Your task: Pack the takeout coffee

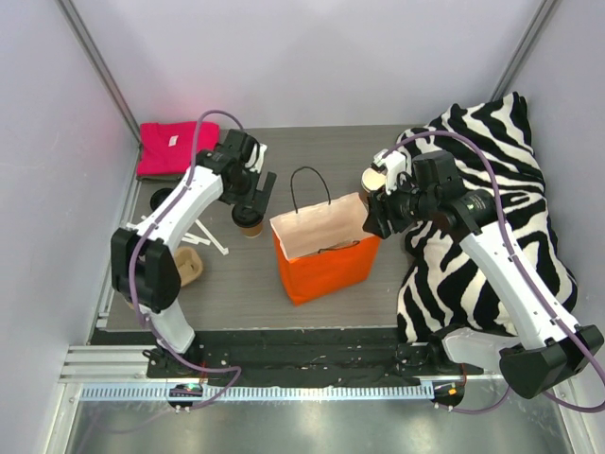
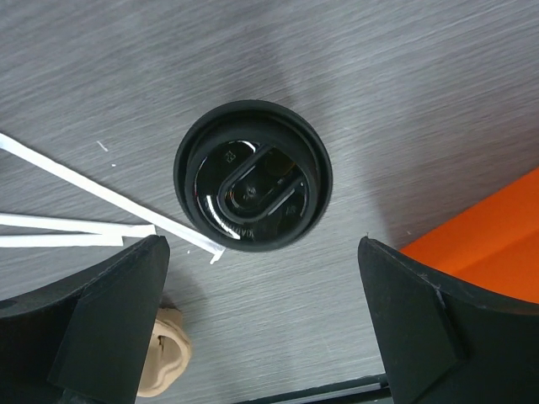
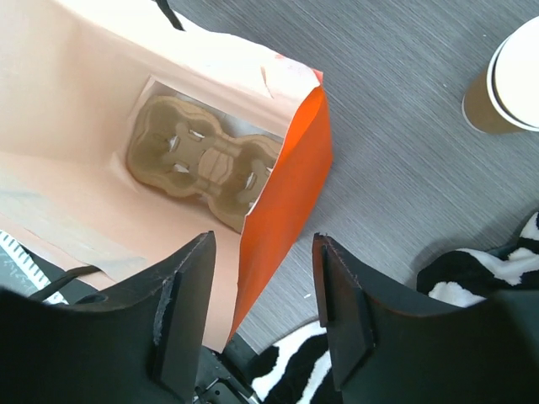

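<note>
The takeout coffee (image 2: pixel 253 175), a small brown paper cup with a black lid, stands upright on the grey table (image 1: pixel 236 293), just left of the orange bag (image 1: pixel 326 260) and outside it. The left gripper (image 2: pixel 261 244) hangs directly above the cup with its jaws spread wide. In the left wrist view one finger (image 2: pixel 118 320) sits to each side of the lid and neither touches it. White paper strips (image 2: pixel 84 181) lie on the table beside the cup, one tip reaching the cup's edge.

At the bag's right side, the right gripper (image 3: pixel 263 244) is poised over the rim with its jaws apart. The bag's orange side wall runs between them in the right wrist view, and the fingers are not clamped on it. The bag stands open with one black handle up and the other folded down. A brown cardboard cup tray (image 3: pixel 202 160) lies flat on the bottom of the bag.

A second paper cup (image 3: pixel 505 84), without a lid and white inside, stands on the table behind the right gripper, near a zebra-striped cushion (image 1: pixel 492 189) that fills the right side of the table. A pink cloth (image 1: pixel 170 147) lies folded in the far left corner.
</note>
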